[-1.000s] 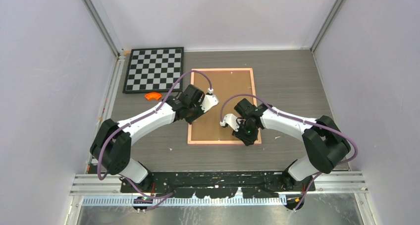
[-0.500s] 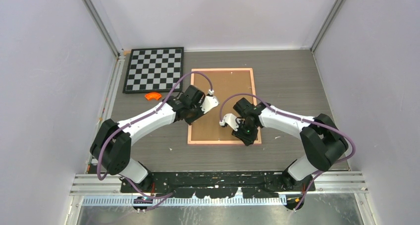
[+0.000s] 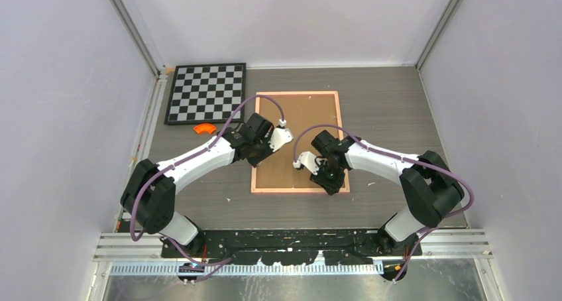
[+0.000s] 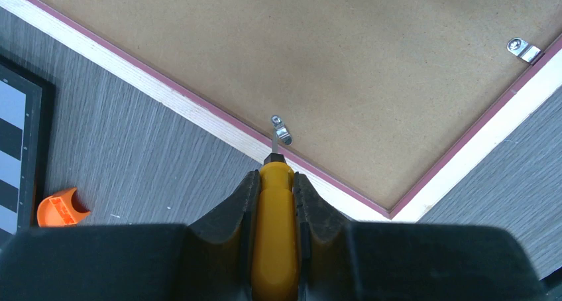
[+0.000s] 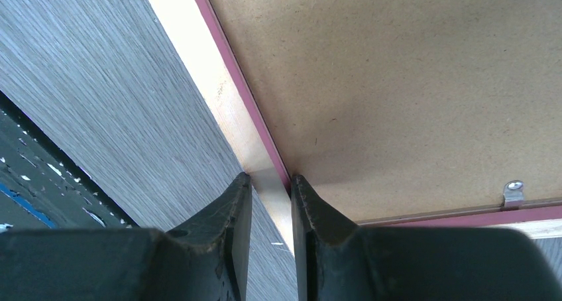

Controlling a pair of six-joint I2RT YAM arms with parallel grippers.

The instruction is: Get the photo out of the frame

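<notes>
We see the frame (image 3: pixel 311 115) lying face down in the middle of the bench (image 3: pixel 388 102), its brown fibreboard back turned up and its thin pink border all round.

The left tool (image 4: pixel 275 178) is pressed onto the yellow-orange handle of a screwdriver (image 4: pixel 275 241), one finger on each side of it. The screwdriver's thin metal tip reaches a small metal clip (image 4: pixel 281 128) on the frame's left border. A second clip (image 4: pixel 523 49) sits on the adjoining side, well apart from the first.

The right tool (image 5: pixel 270 181) stands at the frame's near right part. Its fingers are close together astride the pale border, one on the bench side and one over the brown back. They seem to pinch that border, though the view is too tight for us to be sure. Another clip (image 5: pixel 511 192) shows just beside them, near the corner.

At the far left of the bench lies a chessboard (image 3: pixel 205 92), close to the frame but apart from it. A small orange curved piece (image 3: pixel 205 128) lies just beside the chessboard's near edge.
</notes>
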